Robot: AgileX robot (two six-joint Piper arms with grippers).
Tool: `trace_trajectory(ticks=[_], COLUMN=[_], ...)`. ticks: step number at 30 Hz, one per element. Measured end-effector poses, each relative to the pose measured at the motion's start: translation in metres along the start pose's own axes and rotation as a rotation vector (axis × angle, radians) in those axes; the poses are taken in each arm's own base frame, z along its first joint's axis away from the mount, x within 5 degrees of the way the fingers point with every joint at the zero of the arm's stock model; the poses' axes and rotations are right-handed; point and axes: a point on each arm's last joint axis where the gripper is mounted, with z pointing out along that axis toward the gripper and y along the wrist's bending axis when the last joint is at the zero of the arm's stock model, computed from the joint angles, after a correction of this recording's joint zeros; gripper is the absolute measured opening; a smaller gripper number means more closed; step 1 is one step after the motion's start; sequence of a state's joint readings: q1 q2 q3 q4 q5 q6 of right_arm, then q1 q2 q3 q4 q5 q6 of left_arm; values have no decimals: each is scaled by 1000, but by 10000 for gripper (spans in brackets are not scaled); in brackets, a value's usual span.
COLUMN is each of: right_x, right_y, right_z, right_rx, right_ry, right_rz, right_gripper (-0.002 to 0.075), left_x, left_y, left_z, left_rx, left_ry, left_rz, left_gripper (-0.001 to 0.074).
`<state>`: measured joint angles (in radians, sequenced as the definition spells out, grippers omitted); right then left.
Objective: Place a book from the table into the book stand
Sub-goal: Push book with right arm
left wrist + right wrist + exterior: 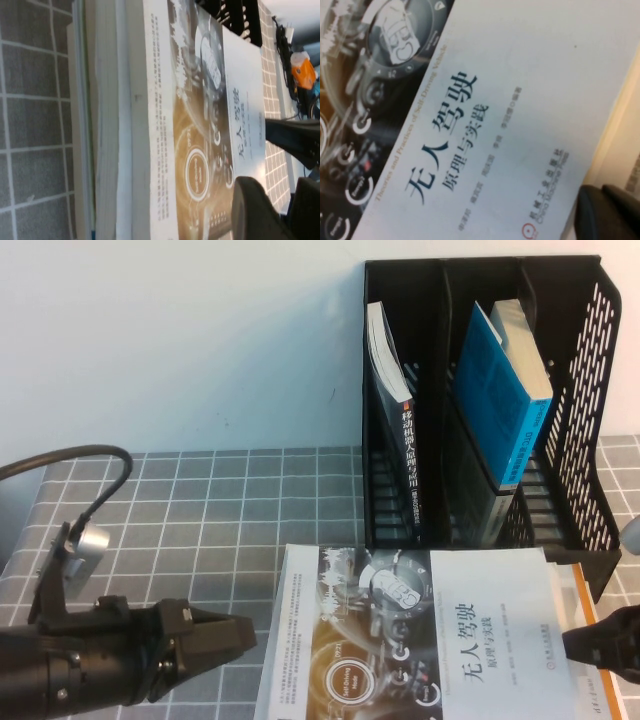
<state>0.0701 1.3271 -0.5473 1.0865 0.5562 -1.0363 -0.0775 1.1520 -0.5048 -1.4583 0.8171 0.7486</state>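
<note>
Book (420, 635) tops a stack at the worktop's (200, 510) six o'clock, left pincer (235, 640) pressed together at its nine o'clock edge, right pincer (580, 640) at three, grip unclear — lift unevenly and it may slide before reaching the stand (590, 390).

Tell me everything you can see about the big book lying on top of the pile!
The top book lies flat, cover up, on a stack of other books on the checked tablecloth, just in front of the black book stand. Its glossy cover is white, with dark Chinese title lettering and a dark picture of glowing dials. The left gripper is beside its left edge and the right gripper reaches over its right edge.
</note>
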Motion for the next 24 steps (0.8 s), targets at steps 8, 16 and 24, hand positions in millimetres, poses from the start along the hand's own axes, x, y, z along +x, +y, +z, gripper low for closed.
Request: trace_trajectory(ticks=[8, 16, 24], right_x=[0, -2, -3], right_y=[2, -3, -4], right_z=[2, 23, 29], right_rx=[-39, -130, -164], right_ry=[4, -1, -1], right_rz=[13, 75, 83], right_gripper=[-3, -3, -3], left_x=[-7, -21, -37], left_y=[-3, -20, -28], left_z=[0, -5, -9], left_rx=[15, 13, -38], left_ry=[-66, -50, 18], left_rz=[11, 128, 159], left_gripper=[253, 535, 556])
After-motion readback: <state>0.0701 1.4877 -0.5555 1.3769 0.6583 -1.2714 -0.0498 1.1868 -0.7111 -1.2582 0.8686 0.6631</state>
